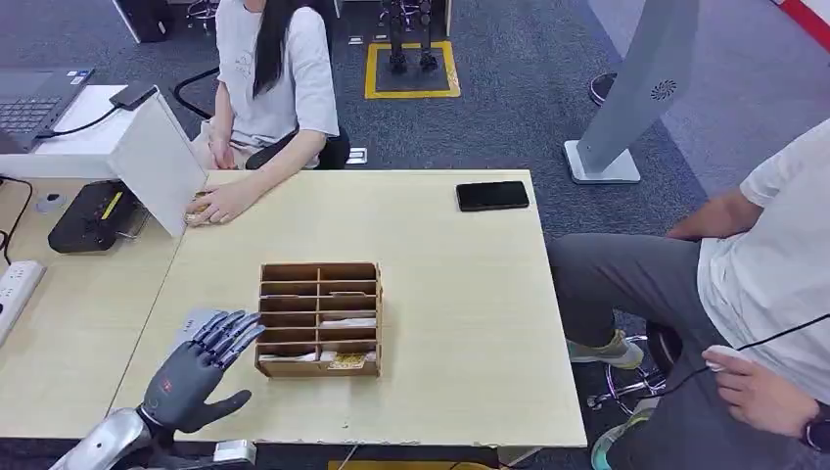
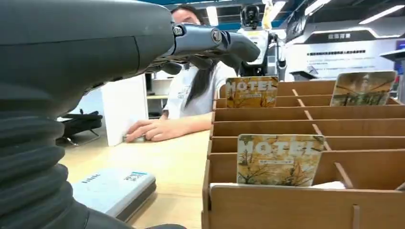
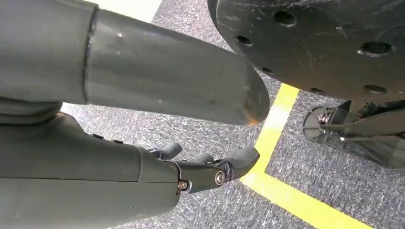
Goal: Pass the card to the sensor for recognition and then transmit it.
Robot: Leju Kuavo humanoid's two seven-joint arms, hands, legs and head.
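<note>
At the lower left of the head view, the left hand (image 1: 196,367) hovers over the table (image 1: 460,294) with fingers spread and straight, holding nothing. Under its fingertips lies a flat grey sensor (image 1: 193,323), seen in the left wrist view as a grey box (image 2: 114,191) on the wood. Just right of the hand, in the frame's centre, stands a wooden rack (image 1: 319,318) of slots. Cards (image 2: 279,160) printed "HOTEL" stand in its slots, near the fingers but apart from them; 2 show in the left wrist view.

The right hand (image 3: 210,169) hangs over grey carpet and a yellow line, fingers open and nearly straight and holding nothing.

At upper left, a person (image 1: 264,88) sits with a hand on the table beside a white panel (image 1: 161,162). A black phone (image 1: 492,196) lies at the table's far edge, upper centre-right. At right, a second person (image 1: 744,294) sits, holding a small corded device.
</note>
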